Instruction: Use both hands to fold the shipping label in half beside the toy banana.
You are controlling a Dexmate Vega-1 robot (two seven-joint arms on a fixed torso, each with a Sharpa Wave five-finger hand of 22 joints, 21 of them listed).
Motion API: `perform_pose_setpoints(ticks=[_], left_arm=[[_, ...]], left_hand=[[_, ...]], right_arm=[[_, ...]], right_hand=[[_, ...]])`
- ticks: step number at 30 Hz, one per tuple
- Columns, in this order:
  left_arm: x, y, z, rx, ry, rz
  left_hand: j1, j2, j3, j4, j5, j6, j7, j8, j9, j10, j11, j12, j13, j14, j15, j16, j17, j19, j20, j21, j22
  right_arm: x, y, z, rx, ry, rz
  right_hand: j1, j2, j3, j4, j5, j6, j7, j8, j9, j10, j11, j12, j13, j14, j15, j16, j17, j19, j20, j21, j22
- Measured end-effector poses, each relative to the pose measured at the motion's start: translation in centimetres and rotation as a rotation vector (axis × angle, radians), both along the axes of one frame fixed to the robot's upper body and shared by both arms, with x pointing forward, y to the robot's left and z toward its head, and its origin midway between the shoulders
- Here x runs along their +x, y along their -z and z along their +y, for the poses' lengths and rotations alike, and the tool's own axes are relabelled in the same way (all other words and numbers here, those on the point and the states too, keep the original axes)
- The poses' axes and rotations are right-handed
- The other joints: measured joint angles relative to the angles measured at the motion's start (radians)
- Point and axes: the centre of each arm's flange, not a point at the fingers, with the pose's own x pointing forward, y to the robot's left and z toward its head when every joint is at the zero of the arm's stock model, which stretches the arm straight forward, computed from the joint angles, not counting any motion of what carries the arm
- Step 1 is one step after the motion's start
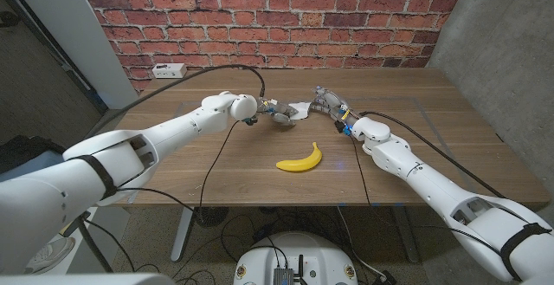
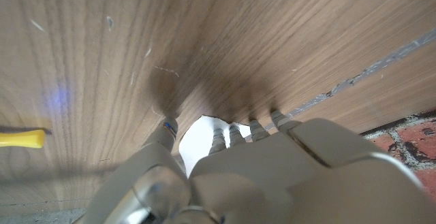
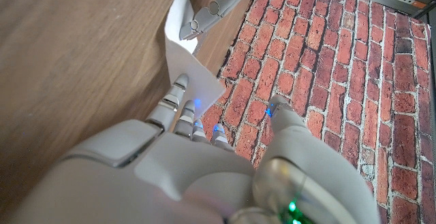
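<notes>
A wooden surface (image 1: 260, 168) stands before a red brick wall (image 1: 286, 16), a white power strip (image 1: 169, 70) near its far left corner; the toy banana (image 1: 300, 158) lies nearer the robot. Beyond it the shipping label (image 1: 299, 109) is lifted between the hands; the left hand (image 1: 275, 112) is open at one end, the right hand (image 1: 325, 105) open at the other, both arms reaching inward.

There was one wooden table (image 1: 260, 168), and on it lay one yellow toy banana (image 1: 300, 158) and one white shipping label (image 1: 299, 109). Two robot hands were at the label: the left hand (image 1: 279, 113) and the right hand (image 1: 327, 105). One white power strip (image 1: 168, 70) sat at the table's far corner.
</notes>
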Motion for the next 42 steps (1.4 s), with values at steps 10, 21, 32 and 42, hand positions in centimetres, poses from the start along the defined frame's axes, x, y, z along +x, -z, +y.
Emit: perform_pose_setpoints(ticks=[10, 21, 32, 42], left_arm=[[-0.3, 0.4, -0.3, 0.008, 0.005, -0.001], [-0.5, 0.5, -0.4, 0.015, 0.000, 0.003], [-0.8, 0.5, -0.3, 0.014, -0.001, -0.001], [-0.8, 0.6, -0.3, 0.015, 0.000, -0.001]], left_hand=[[0.000, 0.000, 0.003, 0.003, 0.000, 0.000, 0.000, 0.000, 0.000, -0.003, 0.003, 0.000, -0.001, 0.000, 0.000, 0.000, 0.000, -0.002, 0.002, 0.001, -0.002], [0.000, 0.000, 0.003, 0.003, 0.000, -0.007, 0.002, 0.000, -0.001, -0.005, 0.005, -0.002, -0.001, 0.000, 0.000, 0.000, -0.001, -0.001, 0.001, 0.001, -0.001], [0.000, 0.000, 0.003, 0.003, 0.000, -0.013, 0.002, 0.000, -0.001, -0.005, 0.005, -0.004, -0.017, 0.000, 0.000, -0.001, 0.000, 0.001, -0.001, 0.001, 0.000], [0.000, 0.000, 0.003, 0.003, 0.000, -0.013, 0.002, 0.000, -0.001, -0.006, 0.006, -0.004, -0.017, 0.000, 0.000, -0.001, 0.000, 0.001, -0.001, 0.001, 0.000]], right_arm=[[-0.4, 0.5, -0.3, 0.040, 0.024, 0.012], [-0.6, 1.0, -0.6, 0.046, 0.014, 0.054], [-0.4, 1.1, -0.1, 0.013, -0.023, 0.093], [0.1, 1.0, 0.2, -0.008, -0.031, 0.110]], right_hand=[[0.005, 0.005, -0.003, 0.003, 0.000, 0.008, 0.044, 0.007, 0.000, -0.002, 0.080, 0.030, -0.005, -0.008, 0.034, 0.000, -0.013, 0.042, 0.022, 0.007, 0.000], [-0.004, 0.013, -0.021, 0.021, 0.000, 0.015, 0.050, 0.011, 0.000, 0.157, 0.099, 0.072, -0.009, 0.055, 0.039, 0.021, -0.017, 0.104, 0.032, 0.016, 0.000], [-0.042, 0.004, -0.043, 0.043, -0.008, -0.020, 0.031, 0.003, 0.000, 0.173, 0.104, 0.072, -0.009, 0.071, 0.045, 0.025, -0.016, 0.118, 0.036, 0.016, 0.000], [-0.066, -0.003, -0.058, 0.058, -0.016, -0.059, 0.009, -0.001, 0.000, 0.165, 0.104, 0.055, -0.009, 0.045, 0.048, 0.017, -0.016, 0.101, 0.034, 0.002, 0.000]])
